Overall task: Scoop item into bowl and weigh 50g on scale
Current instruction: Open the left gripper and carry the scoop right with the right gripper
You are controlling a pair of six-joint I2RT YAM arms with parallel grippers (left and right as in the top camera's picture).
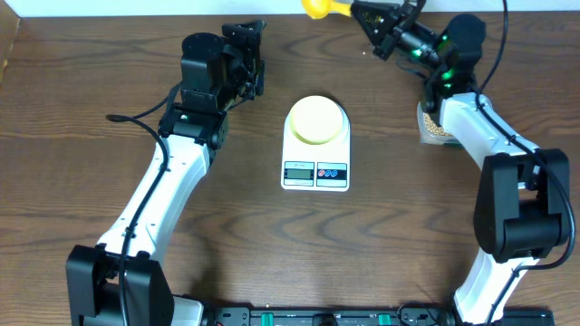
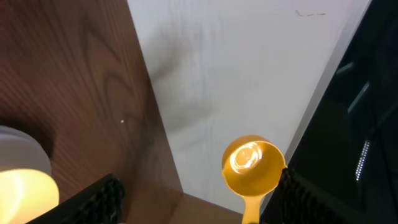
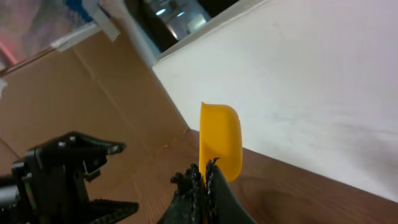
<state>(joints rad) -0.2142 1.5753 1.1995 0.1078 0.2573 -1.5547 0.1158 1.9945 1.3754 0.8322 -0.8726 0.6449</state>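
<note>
Gripping yellow scoop (image 1: 319,8), right gripper (image 1: 362,13) closed on its handle, left gripper (image 1: 246,29) spread apart, bowl (image 1: 316,119) on scale (image 1: 315,172)

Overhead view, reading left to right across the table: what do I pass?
In order: left gripper → bowl on the scale → right gripper → clear container holding the beans. The yellow scoop is left out: it lines up with the bowl.

We can't read the scale (image 1: 314,172) readout, too small; right arm (image 1: 476,122) hides most of the beans (image 1: 433,131); scoop (image 1: 319,8) clipped up top.
</note>
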